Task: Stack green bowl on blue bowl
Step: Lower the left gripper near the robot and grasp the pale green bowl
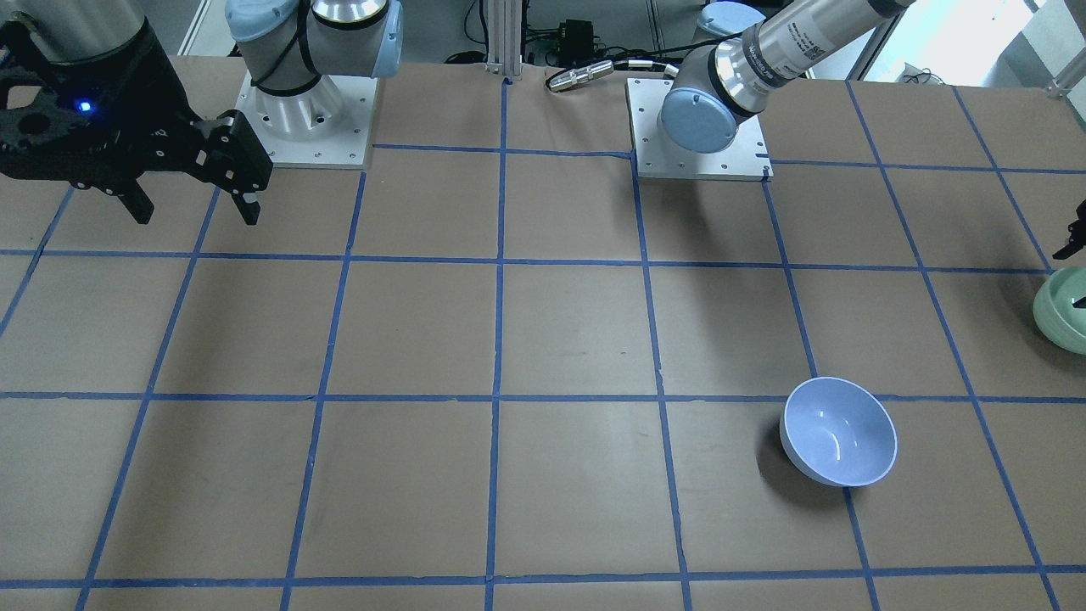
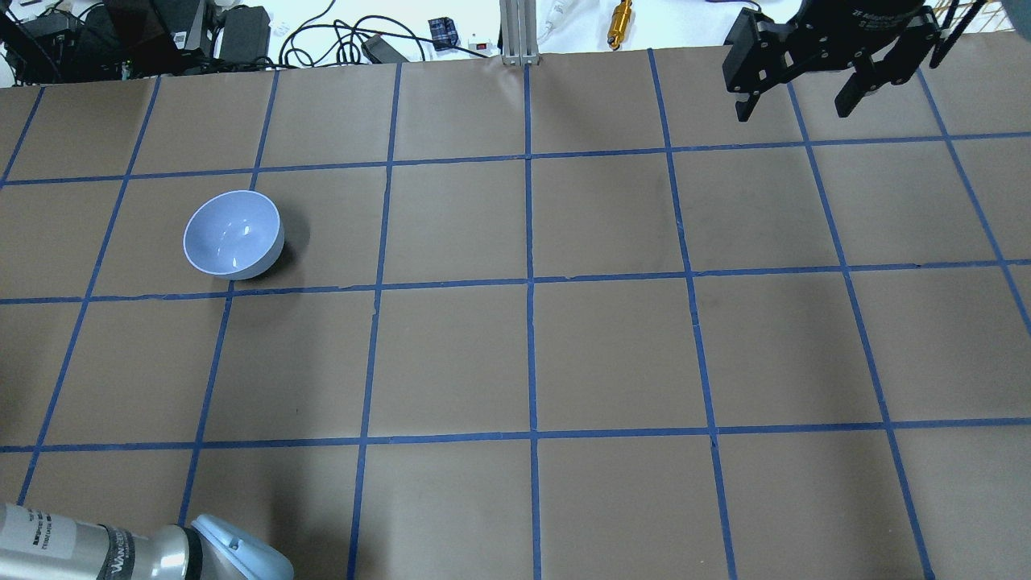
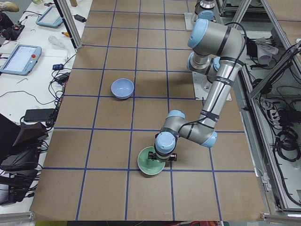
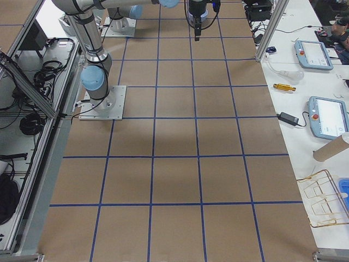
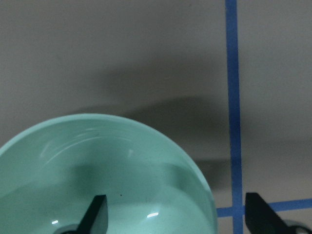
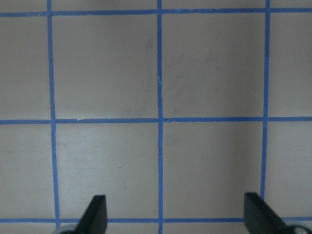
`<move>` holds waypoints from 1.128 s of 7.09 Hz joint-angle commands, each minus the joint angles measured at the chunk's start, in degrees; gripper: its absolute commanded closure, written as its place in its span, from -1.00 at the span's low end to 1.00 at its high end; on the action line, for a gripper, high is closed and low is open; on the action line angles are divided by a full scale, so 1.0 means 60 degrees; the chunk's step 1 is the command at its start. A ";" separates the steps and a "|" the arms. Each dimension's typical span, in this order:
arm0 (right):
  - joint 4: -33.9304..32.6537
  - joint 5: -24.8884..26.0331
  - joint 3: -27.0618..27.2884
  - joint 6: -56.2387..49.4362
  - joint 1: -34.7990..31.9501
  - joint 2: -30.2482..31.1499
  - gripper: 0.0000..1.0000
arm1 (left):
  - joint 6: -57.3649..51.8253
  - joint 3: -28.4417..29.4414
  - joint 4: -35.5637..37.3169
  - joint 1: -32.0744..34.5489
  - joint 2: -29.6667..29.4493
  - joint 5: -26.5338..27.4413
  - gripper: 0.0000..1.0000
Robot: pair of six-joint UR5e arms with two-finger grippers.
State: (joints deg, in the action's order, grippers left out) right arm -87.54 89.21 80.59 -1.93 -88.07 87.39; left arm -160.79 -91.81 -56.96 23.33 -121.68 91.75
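The green bowl (image 1: 1065, 314) stands upright at the table's end on my left; it also shows in the exterior left view (image 3: 149, 163) and fills the lower left of the left wrist view (image 5: 97, 170). My left gripper (image 5: 178, 217) is open and low over its rim, one finger (image 5: 96, 214) inside the bowl and the other (image 5: 258, 214) outside; it also shows in the exterior left view (image 3: 161, 157). The blue bowl (image 1: 838, 431) stands upright and empty about two grid squares away, also seen from overhead (image 2: 233, 234). My right gripper (image 2: 793, 101) is open and empty, high above the far side, over bare grid squares (image 6: 175, 217).
Brown paper with a blue tape grid covers the table (image 2: 532, 354). The two arm bases (image 1: 310, 119) (image 1: 700, 127) stand at the robot's edge. An aluminium post (image 2: 513, 32), cables and teach pendants (image 4: 319, 54) lie beyond the far edge.
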 commanded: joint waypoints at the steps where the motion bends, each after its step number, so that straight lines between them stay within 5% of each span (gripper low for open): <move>1: 0.0000 0.0000 0.0000 0.0000 0.0000 0.0010 -1.00 | -0.0052 0.0009 0.0060 -0.0065 -0.0256 -0.0027 -0.91; 2: 0.0000 0.0000 0.0000 0.0000 0.0000 -0.0004 -1.00 | -0.0052 0.0009 0.0133 -0.0065 -0.0271 -0.0042 -0.64; 3: 0.0000 0.0000 0.0000 0.0000 0.0000 -0.0005 -1.00 | -0.0066 -0.0063 0.0525 -0.0065 -0.0300 -0.0042 0.04; 5: 0.0000 0.0000 -0.0014 0.0000 0.0000 -0.0005 -1.00 | -0.0052 -0.0093 0.0544 -0.0065 -0.0359 -0.0028 1.00; 8: 0.0000 0.0000 0.0000 0.0000 0.0000 0.0010 -1.00 | -0.0052 -0.0093 0.0544 -0.0065 -0.0345 -0.0028 1.00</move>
State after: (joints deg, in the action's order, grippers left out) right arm -87.54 89.21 80.58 -1.93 -88.07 87.44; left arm -161.11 -92.37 -53.70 22.94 -123.76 91.58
